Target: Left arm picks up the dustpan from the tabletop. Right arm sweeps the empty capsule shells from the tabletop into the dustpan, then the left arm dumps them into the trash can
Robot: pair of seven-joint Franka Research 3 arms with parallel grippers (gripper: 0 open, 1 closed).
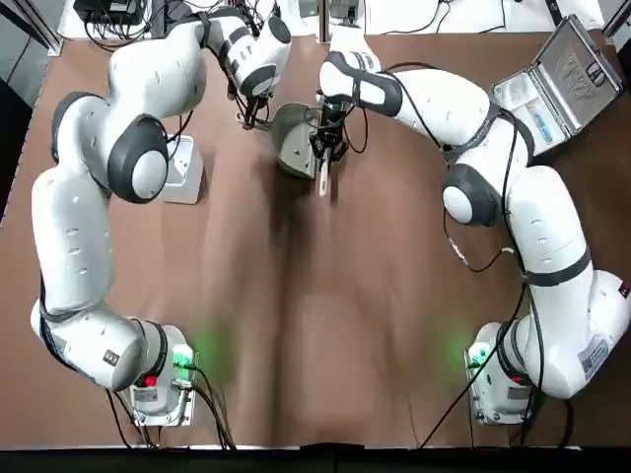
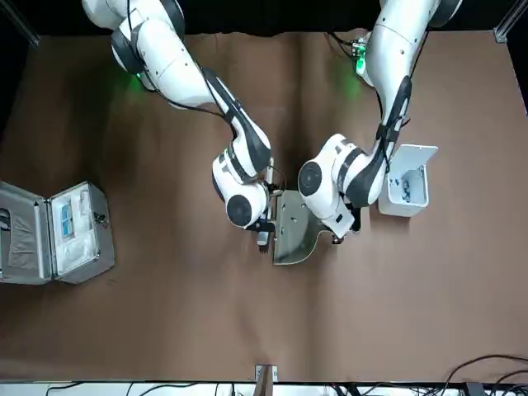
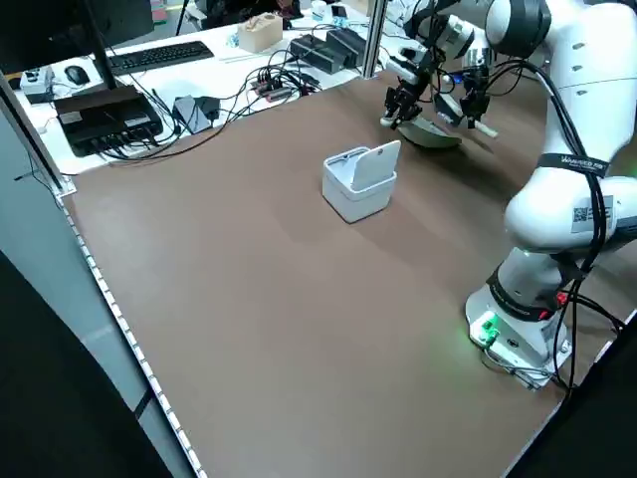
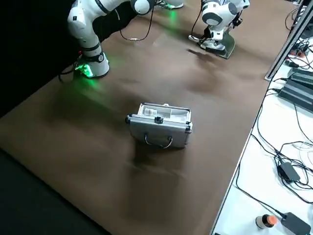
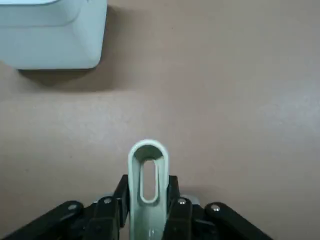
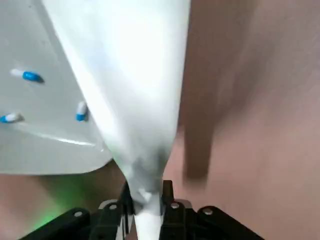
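The cream dustpan [image 1: 293, 138] sits low over the tabletop [image 1: 315, 325] at the far middle. My left gripper [image 5: 147, 192] is shut on the dustpan's looped handle [image 5: 147, 167], on the pan's left side [image 1: 254, 113]. My right gripper [image 6: 147, 197] is shut on the white brush [image 6: 125, 75], whose head hangs at the pan's mouth [image 1: 323, 177]. Three blue-and-white capsule shells [image 6: 30, 76] lie inside the pan. The trash can [image 1: 182, 168] stands with its lid up, left of the pan and under the left arm.
An open silver metal case [image 1: 557, 84] lies at the far right of the table. The trash can [image 2: 404, 186] holds some small blue bits. Beyond the far edge, cables and electronics [image 3: 299, 60] cover a white bench. The arm bases stand at the near edge.
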